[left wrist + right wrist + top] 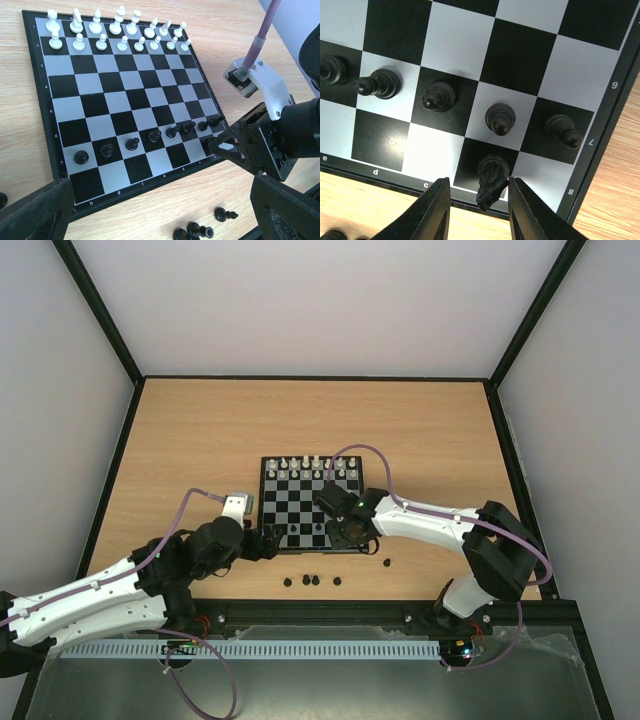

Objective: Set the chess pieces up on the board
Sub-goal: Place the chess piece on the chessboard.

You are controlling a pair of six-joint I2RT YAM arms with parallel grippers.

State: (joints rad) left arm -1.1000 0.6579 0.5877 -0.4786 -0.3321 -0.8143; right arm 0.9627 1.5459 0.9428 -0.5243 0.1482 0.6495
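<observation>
At the lower right corner of the board (pixel 290 502) in the overhead view, the right end effector (pixel 478 187) stood partly open around a black knight (pixel 492 180) on an edge-row square, not clamped on it. The left end effector (pixel 160 187) gaped wide and empty at the board's lower left. White pieces (pixel 115 35) filled the top rows. Black pawns (pixel 132 144) lined one lower row. Spare black pieces (pixel 312 580) lay on the tabletop (pixel 200 430).

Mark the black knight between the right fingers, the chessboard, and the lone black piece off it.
Black knight chess piece (pixel 491 180): right wrist view, on its body.
Glossy black-and-white chessboard (pixel 125 100): left wrist view, bare middle square.
Lone black piece outside the board (pixel 387 563): top view, its top.
</observation>
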